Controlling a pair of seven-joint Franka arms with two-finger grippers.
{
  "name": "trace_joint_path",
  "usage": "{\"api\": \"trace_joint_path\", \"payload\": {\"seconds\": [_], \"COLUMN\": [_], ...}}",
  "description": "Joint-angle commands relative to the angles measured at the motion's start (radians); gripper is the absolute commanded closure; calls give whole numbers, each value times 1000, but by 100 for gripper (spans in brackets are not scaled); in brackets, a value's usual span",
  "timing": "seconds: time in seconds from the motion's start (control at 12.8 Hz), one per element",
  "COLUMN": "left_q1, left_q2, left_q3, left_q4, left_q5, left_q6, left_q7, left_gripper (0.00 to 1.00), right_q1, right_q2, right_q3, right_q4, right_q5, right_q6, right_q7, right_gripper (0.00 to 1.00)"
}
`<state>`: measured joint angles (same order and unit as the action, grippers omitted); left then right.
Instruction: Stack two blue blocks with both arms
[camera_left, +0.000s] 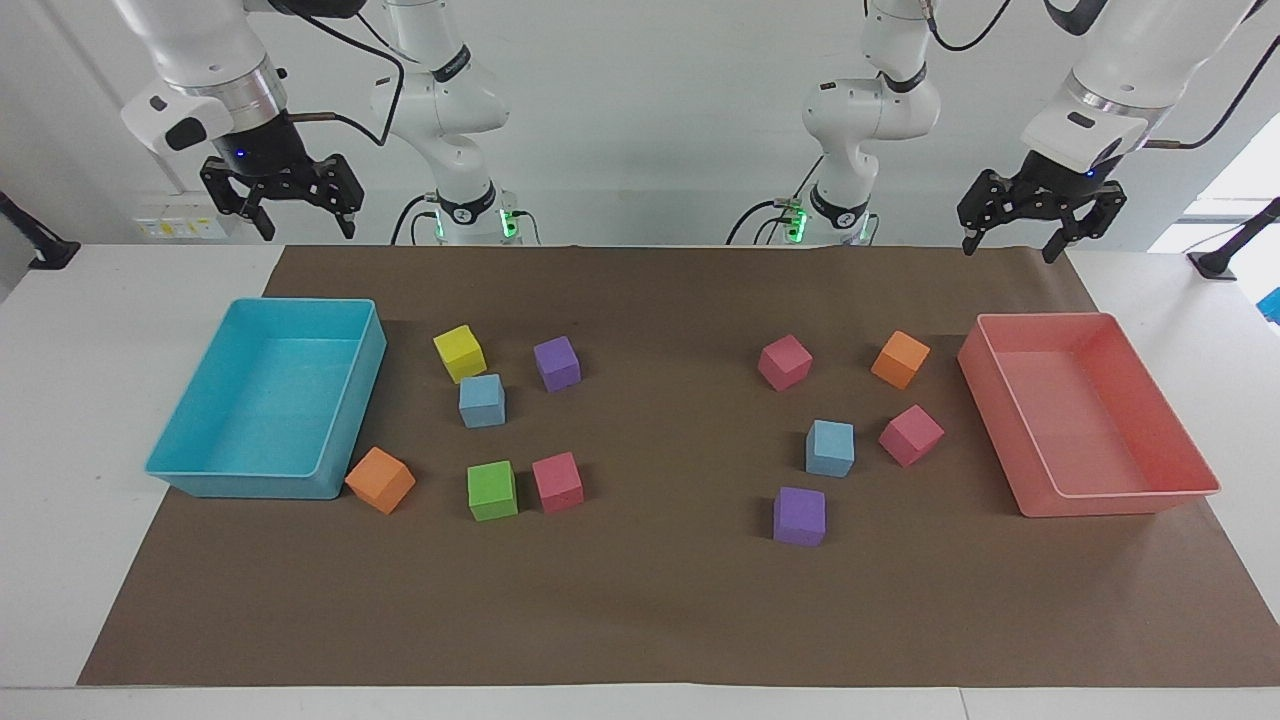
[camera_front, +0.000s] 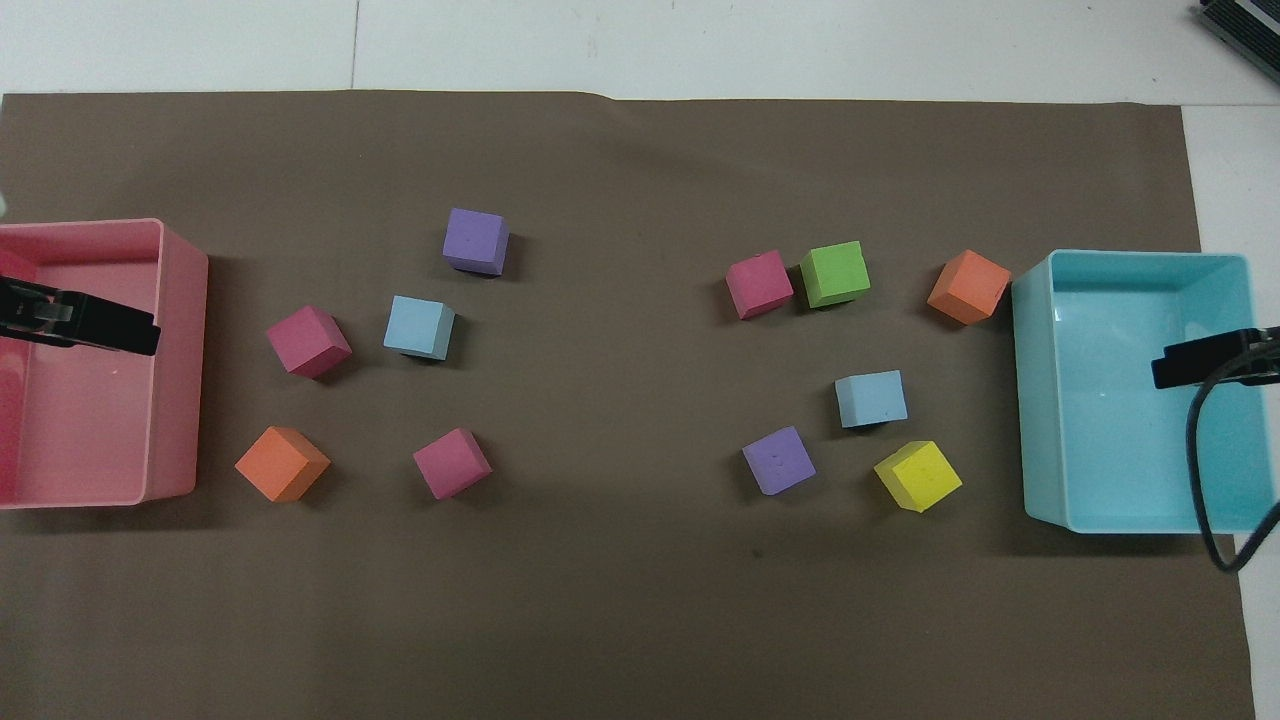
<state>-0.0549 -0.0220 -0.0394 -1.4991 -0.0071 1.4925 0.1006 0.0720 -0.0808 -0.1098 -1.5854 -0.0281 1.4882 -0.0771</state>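
Both arms wait high with jaws spread and empty: the left gripper (camera_left: 1018, 232) over the pink bin (camera_left: 1180, 490), the right gripper (camera_left: 283, 205) over the turquoise bin (camera_left: 160, 465). One blue block (camera_left: 482, 401) lies beside the yellow cube (camera_left: 459, 353), the other blue block (camera_left: 830, 448) near a purple cube (camera_left: 799, 516). I would grip each soft, matte foam cube squarely on its flat sides.
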Motion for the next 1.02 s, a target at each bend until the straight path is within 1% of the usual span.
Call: {"api": "trace_joint_path", "payload": {"seconds": [0.0, 0.94], "left_q1": [13, 29], "left_q2": [-22, -19], "left_q3": [-5, -7], "left_q4": [-20, -13], "left_q5": [-16, -13], "left_q6": [-6, -12], "left_q7": [-7, -9], "left_gripper": [0, 0], "right_q1": [-1, -1], "right_q2": [-22, -24], "right_q3": [1, 1], "right_q4": [-25, -25], "right_q5": [-1, -1], "right_q6": [6, 4], "right_q7": [4, 5], "right_gripper": [0, 0]}}
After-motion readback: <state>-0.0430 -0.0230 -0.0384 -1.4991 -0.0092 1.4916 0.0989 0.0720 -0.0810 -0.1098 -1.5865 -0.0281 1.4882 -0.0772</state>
